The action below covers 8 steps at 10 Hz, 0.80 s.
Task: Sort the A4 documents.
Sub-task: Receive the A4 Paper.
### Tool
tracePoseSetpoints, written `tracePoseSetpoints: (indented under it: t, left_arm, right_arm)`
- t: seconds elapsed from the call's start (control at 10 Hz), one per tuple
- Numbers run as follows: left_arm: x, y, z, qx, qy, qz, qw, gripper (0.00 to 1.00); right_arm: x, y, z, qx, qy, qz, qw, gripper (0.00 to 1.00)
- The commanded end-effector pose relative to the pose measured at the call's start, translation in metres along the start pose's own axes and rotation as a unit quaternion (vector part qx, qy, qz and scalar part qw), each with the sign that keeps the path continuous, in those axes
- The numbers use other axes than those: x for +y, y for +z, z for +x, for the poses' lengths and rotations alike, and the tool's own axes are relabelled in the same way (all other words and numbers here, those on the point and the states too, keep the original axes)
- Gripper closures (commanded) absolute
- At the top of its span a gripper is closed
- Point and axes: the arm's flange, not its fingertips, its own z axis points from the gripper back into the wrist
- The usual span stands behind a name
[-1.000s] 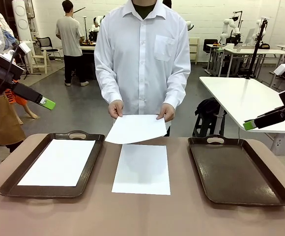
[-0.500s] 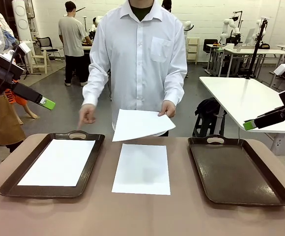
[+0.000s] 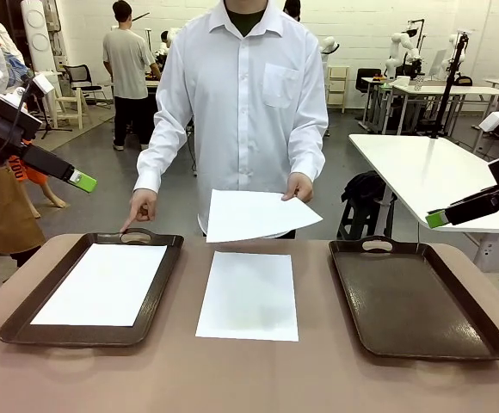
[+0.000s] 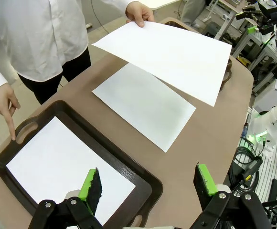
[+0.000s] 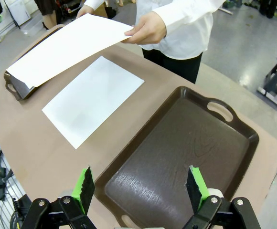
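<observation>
Loose sheet lies just right of left tray, long axis away from me; my left gripper, jaws wide, looks nearer.

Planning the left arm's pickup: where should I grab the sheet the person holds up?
Probably pinch the held sheet at its left edge, coming from the left with the open left gripper. It floats nearly level above the table, pinched by the person's hand at its far right corner, leaving that edge free.
</observation>
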Motion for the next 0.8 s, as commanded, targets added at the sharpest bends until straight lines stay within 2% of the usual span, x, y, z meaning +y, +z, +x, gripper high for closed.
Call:
tracePoseSetpoints:
  t: [0.0, 0.3, 0.7]
  left_arm:
    - [0.000, 0.001, -0.001, -0.004, -0.005, -0.005, 1.000, 0.00]
    - [0.000, 0.000, 0.000, 0.000, 0.000, 0.000, 1.000, 0.00]
    - [0.036, -0.082, 0.024, 0.016, 0.115, -0.084, 0.990, 0.00]
  right_arm:
    - [0.000, -0.001, 0.000, 0.000, 0.000, 0.001, 1.000, 0.00]
    - [0.000, -0.001, 0.000, 0.000, 0.000, 0.001, 1.000, 0.00]
    - [0.000, -0.001, 0.000, 0.000, 0.000, 0.001, 1.000, 0.00]
